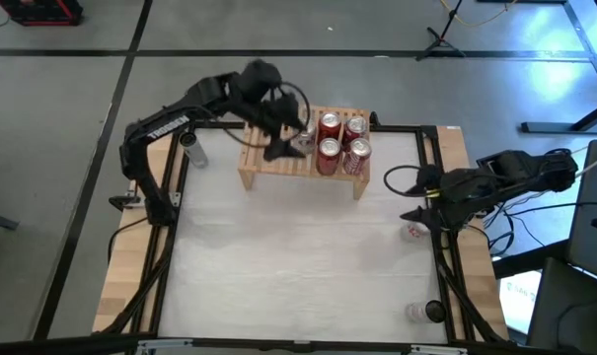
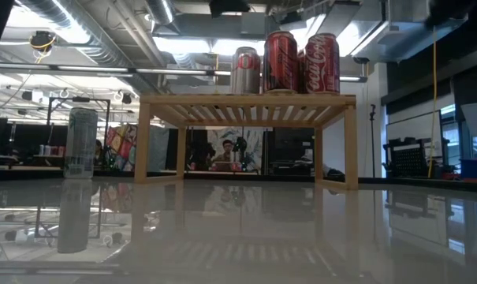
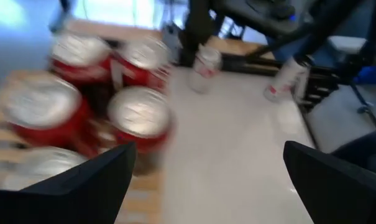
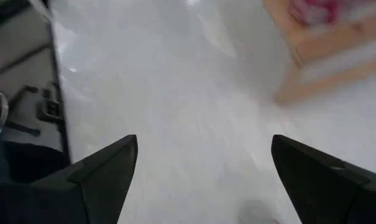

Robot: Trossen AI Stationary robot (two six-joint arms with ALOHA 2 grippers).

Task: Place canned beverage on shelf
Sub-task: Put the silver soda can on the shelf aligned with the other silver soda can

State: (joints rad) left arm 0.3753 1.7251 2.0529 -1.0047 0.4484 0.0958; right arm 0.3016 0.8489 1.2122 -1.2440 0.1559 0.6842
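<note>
My left gripper (image 1: pixel 284 147) hung over the shelf (image 1: pixel 268 168), well above its slatted top, with the fingers spread as wide as they go and nothing between them. In my left wrist view the four red cans (image 3: pixel 138 118) stood crowded just past one finger, and a silver can (image 1: pixel 301 143) stood beside them, at the side of the group nearer the bare slats. It was close to the jaws but not inside them. From table height that silver can and the red ones all stood upright on the top, so I judged that those cans were already placed. The next move turned on the loose cans. A tall can (image 1: pixel 191 149) stood upright on the table just off the shelf's outer leg on my left side, its long axis vertical, and my left arm was clearly the nearer one. My right gripper (image 1: pixel 417 213) was moving by the table's right edge, wide open and empty. A small can (image 1: pixel 413 232) lay just beside its fingertips; I could not tell whether it stood or lay. Another can (image 1: pixel 421 312) sat near the front right corner, well apart from both grippers.
</note>
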